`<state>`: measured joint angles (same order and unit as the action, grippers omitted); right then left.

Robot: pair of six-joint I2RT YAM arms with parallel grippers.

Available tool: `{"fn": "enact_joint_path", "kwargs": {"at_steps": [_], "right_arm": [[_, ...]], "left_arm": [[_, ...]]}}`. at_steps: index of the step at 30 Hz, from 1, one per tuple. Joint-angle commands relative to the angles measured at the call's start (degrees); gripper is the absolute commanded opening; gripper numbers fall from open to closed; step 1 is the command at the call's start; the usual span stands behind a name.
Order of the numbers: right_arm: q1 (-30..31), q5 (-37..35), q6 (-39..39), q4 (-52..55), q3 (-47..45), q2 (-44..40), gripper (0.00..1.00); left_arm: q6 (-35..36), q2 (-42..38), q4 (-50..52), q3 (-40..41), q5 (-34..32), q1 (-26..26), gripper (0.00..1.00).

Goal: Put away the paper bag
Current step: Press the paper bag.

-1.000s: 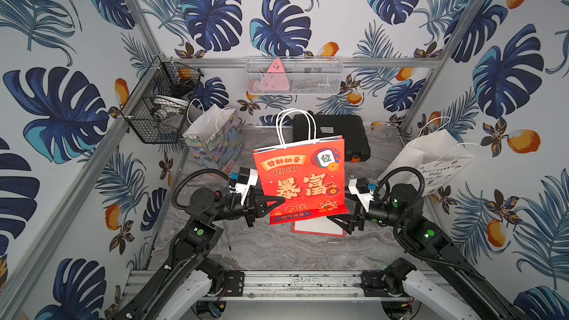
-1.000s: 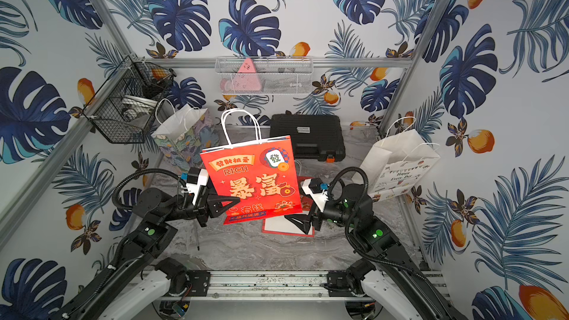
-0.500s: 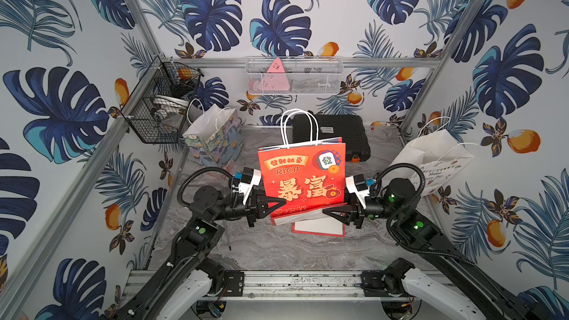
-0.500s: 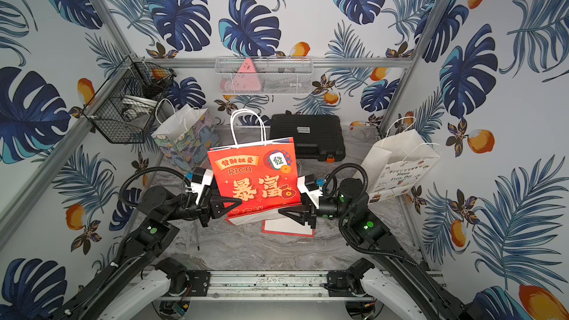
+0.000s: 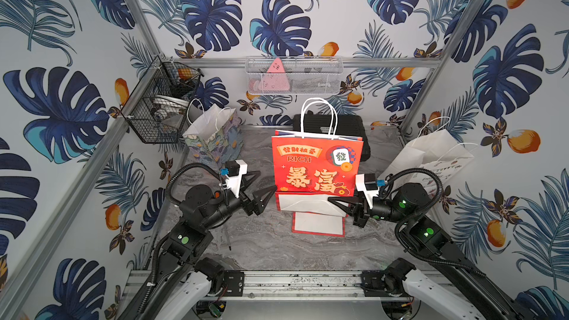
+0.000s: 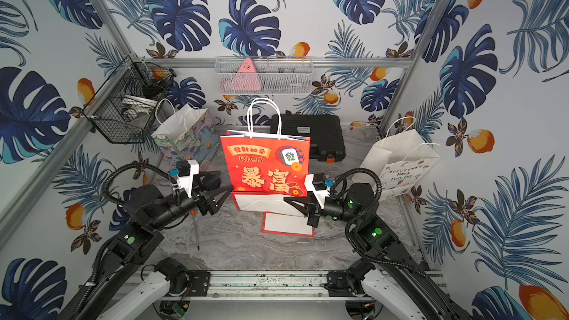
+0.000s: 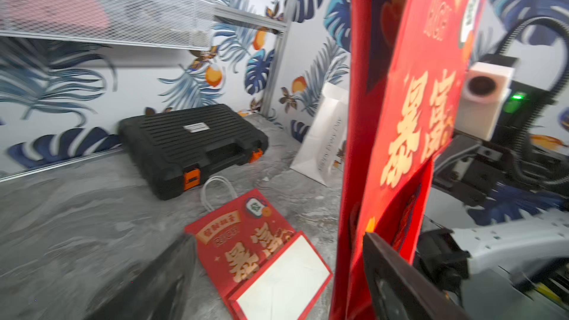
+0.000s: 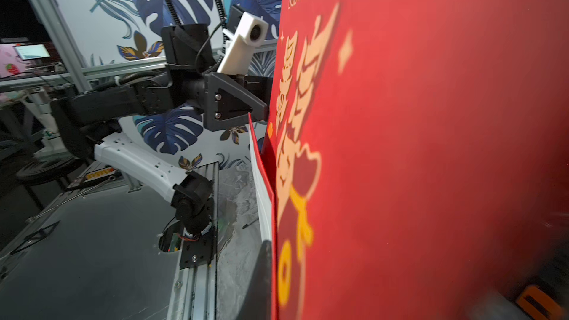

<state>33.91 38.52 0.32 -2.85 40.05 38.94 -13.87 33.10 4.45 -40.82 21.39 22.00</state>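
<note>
the red paper bag (image 5: 317,164) is held upright above the centre of the counter (image 5: 261,241). the right fingers (image 5: 337,202) are closed on its lower right edge, at the white base flap. the left fingers (image 5: 264,196) are spread wide, holding nothing, just beside its lower left corner. a second red bag (image 5: 318,224) lies flat underneath, nearer.

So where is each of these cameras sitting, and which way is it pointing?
Both top views: twin eyes of one head, high up front, looking down into the booth; both arms show, left gripper open, right gripper shut on the red bag.
Left wrist: rides its arm, facing the black case at the back; both of its own fingers show, the right arm beyond.
Right wrist: rides its arm, close against the red bag, facing the left arm.
Shared: all four show the red bag.
</note>
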Motion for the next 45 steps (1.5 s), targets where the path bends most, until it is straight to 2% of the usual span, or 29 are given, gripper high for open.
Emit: {"fn": "enact_joint_path", "kwargs": {"at_steps": [1,3,5,6,8,12,16,18,20,22,26,29,31,32,33,35,36,37,38,39,40,41,43,45], "right_arm": [[0.07,-9.49,-1.94,4.49,1.11,-0.88,0.06],[0.02,-9.25,-2.86,5.88,2.06,-0.66,0.06],[0.07,-7.72,-2.82,6.30,3.06,0.28,0.06],[0.15,-6.46,-2.64,6.30,3.54,0.87,0.07],[0.17,-3.06,-1.72,4.97,3.98,1.94,0.08],[0.73,6.46,1.38,-0.19,3.19,3.35,0.09],[1.25,10.40,3.42,-2.94,2.24,3.42,0.09],[1.33,10.96,5.74,-6.21,1.08,3.21,0.09],[1.33,10.87,8.26,-10.06,-0.17,3.02,0.08],[1.33,10.24,10.37,-13.02,-1.32,3.07,0.03],[1.38,7.68,11.67,-14.84,-2.16,3.26,0.00],[1.43,7.21,10.88,-13.39,-1.93,2.98,0.00],[1.42,5.64,9.05,-9.19,-1.36,2.26,0.29],[1.44,4.70,7.38,-5.64,-0.93,1.59,0.42],[1.42,3.73,5.09,-1.68,-0.56,0.66,0.51],[1.35,2.31,2.03,5.12,-0.58,-1.18,0.57],[1.34,1.98,1.04,7.50,-0.89,-2.17,0.54],[1.33,2.48,0.83,8.52,-1.38,-3.05,0.43],[1.34,2.84,1.46,7.34,-2.16,-3.68,0.25],[1.41,0.88,5.66,2.54,-3.84,-4.29,0.00],[1.34,-0.93,11.48,-4.18,-6.03,-4.48,0.00],[1.34,-1.22,13.06,-8.45,-7.24,-4.30,0.00],[1.34,-4.59,14.04,-6.49,-6.57,-3.01,0.00],[1.47,-4.20,13.77,-6.14,-7.48,-1.95,0.00]], "left_arm": [[3.39,-1.92,2.24,1.44,-7.49,-0.03,0.89],[3.32,-1.83,1.13,2.82,0.11,-0.05,0.90],[1.82,-0.29,-1.53,4.36,11.28,-0.03,0.99],[-0.12,1.00,-3.96,5.32,17.38,-0.03,0.99],[-4.87,3.66,-9.44,7.42,23.44,-0.03,0.99],[-10.69,6.04,-20.41,10.91,25.24,-0.03,0.99],[-18.45,8.98,-36.90,13.09,30.94,-0.02,0.98],[-21.94,10.90,-44.31,13.82,32.82,-0.03,0.94],[-25.56,12.80,-50.73,14.43,34.55,-0.03,0.94],[-29.19,15.01,-57.84,15.21,35.40,-0.03,0.94],[-32.49,17.06,-64.32,16.02,36.07,-0.03,0.94],[-30.09,16.00,-60.62,15.25,36.33,-0.03,0.94],[-24.45,14.05,-51.39,13.57,35.88,-0.03,0.94],[-19.87,12.54,-43.42,12.11,34.69,-0.03,0.94],[-14.64,10.78,-33.88,10.23,32.67,-0.03,0.94],[-8.19,8.78,-21.34,7.49,28.57,-0.03,0.94],[-5.95,8.24,-17.31,6.38,27.72,-0.03,0.94],[-5.50,8.13,-16.02,6.02,28.08,-0.03,0.94],[-6.24,8.17,-16.36,6.12,28.31,-0.03,0.94],[-8.16,8.16,-18.18,6.77,28.44,-0.03,0.94],[-10.56,8.14,-21.14,7.87,28.54,-0.03,0.94],[-12.25,7.99,-22.95,8.78,27.48,-0.03,0.94],[-13.52,7.42,-21.70,9.55,22.61,-0.03,0.94],[-12.85,7.39,-19.25,9.17,21.03,-0.03,0.94]]}}
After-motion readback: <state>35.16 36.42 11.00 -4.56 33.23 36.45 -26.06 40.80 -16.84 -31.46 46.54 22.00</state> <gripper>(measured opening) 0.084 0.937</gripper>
